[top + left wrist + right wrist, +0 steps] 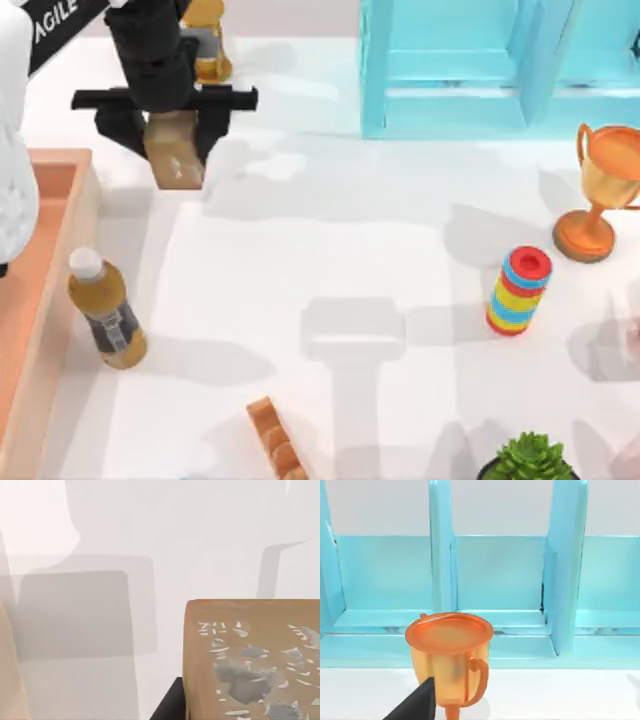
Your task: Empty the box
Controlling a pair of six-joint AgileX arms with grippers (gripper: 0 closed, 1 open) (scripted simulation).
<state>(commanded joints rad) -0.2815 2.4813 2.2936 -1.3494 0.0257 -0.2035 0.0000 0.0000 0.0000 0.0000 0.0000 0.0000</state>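
The left pincer point(176, 125) gripped a tan block point(176, 150) above the desk point(330, 260), right of the box point(45, 300), for unloading.

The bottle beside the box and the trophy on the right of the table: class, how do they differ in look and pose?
The bottle is a brown cylinder with a white cap and a grey label; the trophy is an orange cup with handles on a round foot. The bottle stands upright beside the wall of the box; the trophy stands clear of everything. Both rest on the white table.
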